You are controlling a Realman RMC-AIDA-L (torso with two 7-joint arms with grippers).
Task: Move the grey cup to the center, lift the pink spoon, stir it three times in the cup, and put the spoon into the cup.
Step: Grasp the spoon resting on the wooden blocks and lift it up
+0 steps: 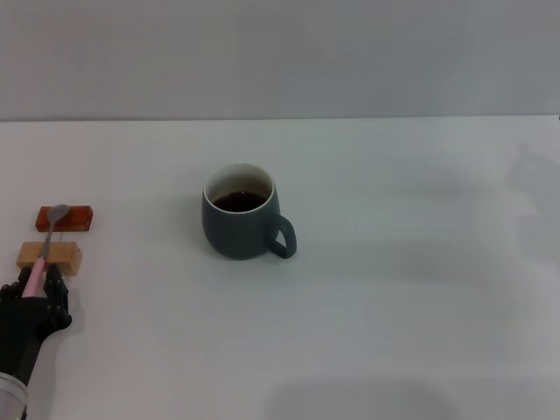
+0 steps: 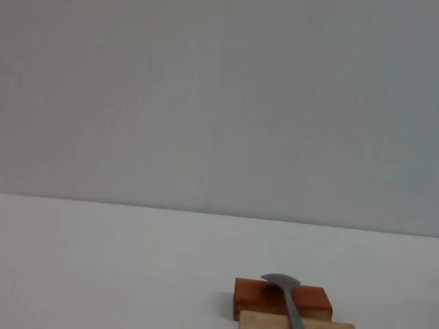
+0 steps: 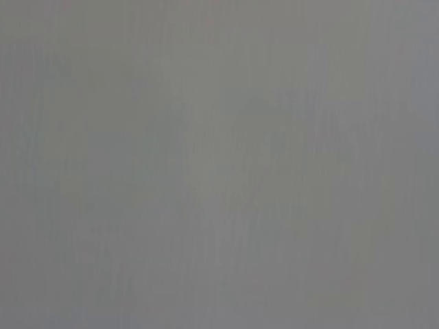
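Since the left gripper is already sitting right at the handle end of the spoon, this is pretty clearly the left arm's job. I can't see the right arm at all in the head view, and its wrist camera shows nothing but blank grey.

The spoon lies across two little blocks at the table's far left: bowl on the red block, shaft over the tan block, pink handle poking out toward the robot. So the long axis runs roughly away from the robot, tilted slightly right at the bowl end. The dark fingers flank the handle tip, but honestly I can't tell whether they've clamped onto it or are just sitting around it.

The cup is well off to the right of the spoon, upright, dark liquid inside, handle pointing right and toward the robot. My guess: once the spoon's gripped and raised, the move is a carry to the right, bowl tipped down over the rim.
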